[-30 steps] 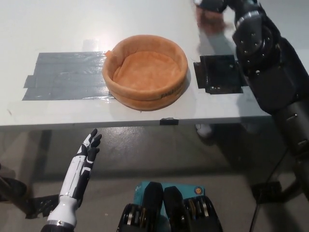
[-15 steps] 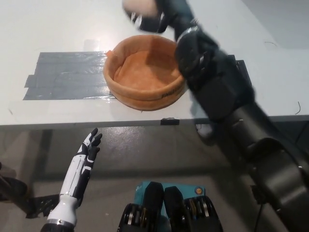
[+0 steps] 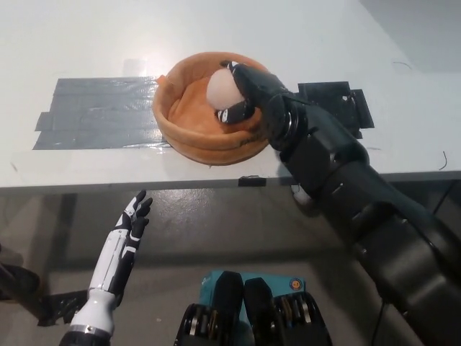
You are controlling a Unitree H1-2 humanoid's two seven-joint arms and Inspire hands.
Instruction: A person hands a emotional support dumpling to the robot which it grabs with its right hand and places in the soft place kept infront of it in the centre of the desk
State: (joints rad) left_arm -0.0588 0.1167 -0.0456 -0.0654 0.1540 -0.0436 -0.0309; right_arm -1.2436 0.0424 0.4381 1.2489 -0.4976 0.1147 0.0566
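A pale round dumpling toy (image 3: 220,88) is held inside the orange soft round bed (image 3: 180,122) at the middle of the white desk. My black right hand (image 3: 243,94) is shut on the dumpling, reaching into the bed from its right side, with the black arm crossing the bed's right rim. Whether the dumpling touches the bed's floor I cannot tell. My white left hand (image 3: 128,227) rests below the desk's front edge at the lower left, fingers apart and holding nothing.
A patch of grey tape (image 3: 94,112) lies on the desk left of the bed. A black tape patch (image 3: 338,101) lies to its right, partly behind my arm. The desk's front edge (image 3: 144,184) runs across the picture.
My right hand has come down with the dumpling from above the bed's far rim into the bed. A second ago it was at the far right of the desk. The left hand has not moved.
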